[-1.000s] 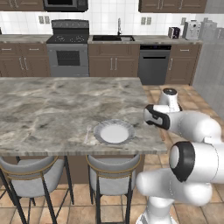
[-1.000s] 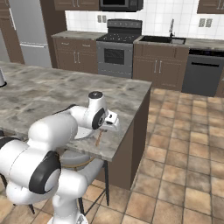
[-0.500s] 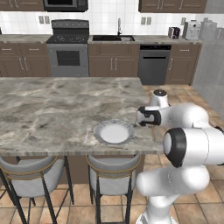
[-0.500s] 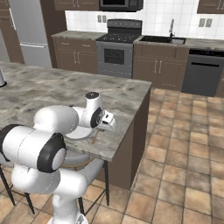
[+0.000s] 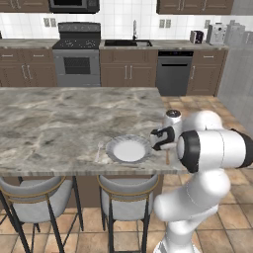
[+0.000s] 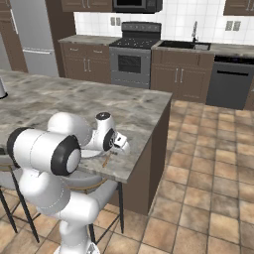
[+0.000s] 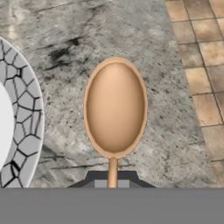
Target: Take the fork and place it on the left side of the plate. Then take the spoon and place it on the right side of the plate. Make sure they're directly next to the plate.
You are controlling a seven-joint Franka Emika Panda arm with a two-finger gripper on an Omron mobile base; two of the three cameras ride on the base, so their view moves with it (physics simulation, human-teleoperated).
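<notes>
With the end effector (image 7: pixel 112 183) clamped shut on the spoon (image 7: pixel 114 109) handle and the bowl just right of the plate (image 7: pixel 22 118) — near the bench (image 7: pixel 175 87) edge — a skewed release could drop it floorward.

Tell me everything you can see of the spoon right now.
The spoon is brown and looks wooden, with a smooth oval bowl facing up and a thin straight handle. In the hand view the handle runs down between the closed jaws of the gripper, which grip it. It sits just right of the plate, over the marble counter; whether it rests on the counter or hangs above it I cannot tell.
</notes>
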